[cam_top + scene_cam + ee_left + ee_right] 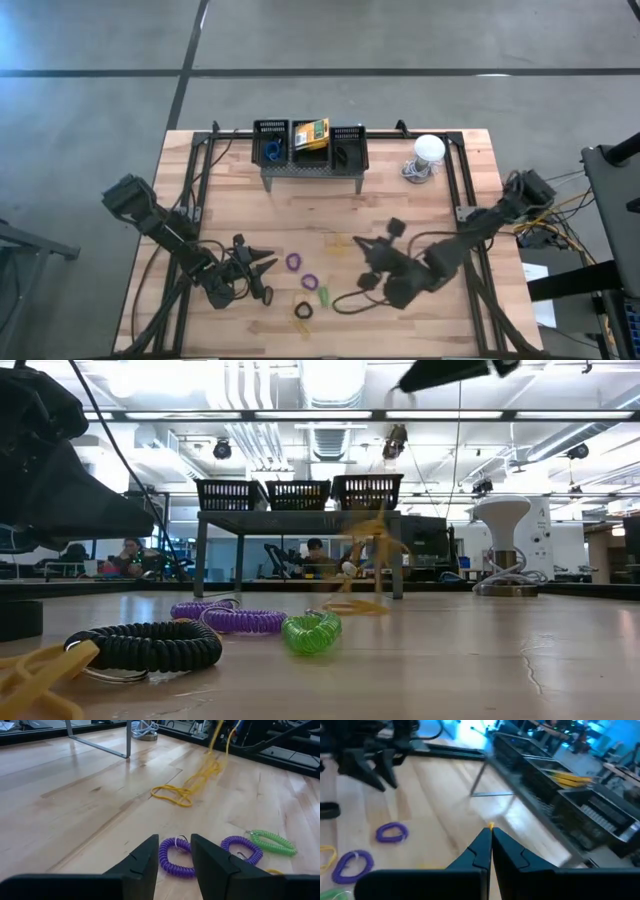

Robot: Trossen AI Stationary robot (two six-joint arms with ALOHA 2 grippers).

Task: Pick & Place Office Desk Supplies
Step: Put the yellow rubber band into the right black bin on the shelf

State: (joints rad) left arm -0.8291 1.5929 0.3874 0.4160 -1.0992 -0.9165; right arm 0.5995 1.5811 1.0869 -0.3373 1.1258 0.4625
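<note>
My left gripper (266, 266) is low over the table's near left part, open, with a purple loop (175, 858) lying on the wood beyond its fingertips. A second purple loop (242, 849), a green loop (273, 842) and a black loop (303, 311) lie close by. My right gripper (362, 246) is near the table's middle, shut on thin yellow bands (181, 795). Three black mesh baskets (310, 142) sit on the grey stand at the far edge. The middle one holds crayon boxes (311, 133) and the left one a blue loop (272, 150). My right gripper pinches the yellow bands between its two shut fingertips; only a small yellow bit (491, 825) shows above them. The bands rise in a strand (218, 750) toward the gripper, while their lower looped end (356, 605) rests on the table.
A white dome-shaped object (428, 150) stands at the table's far right. The grey perforated stand (300, 520) rests on thin legs, with room beneath it. Bare wood (330, 205) lies between the stand and the loops. People sit in the room beyond the table.
</note>
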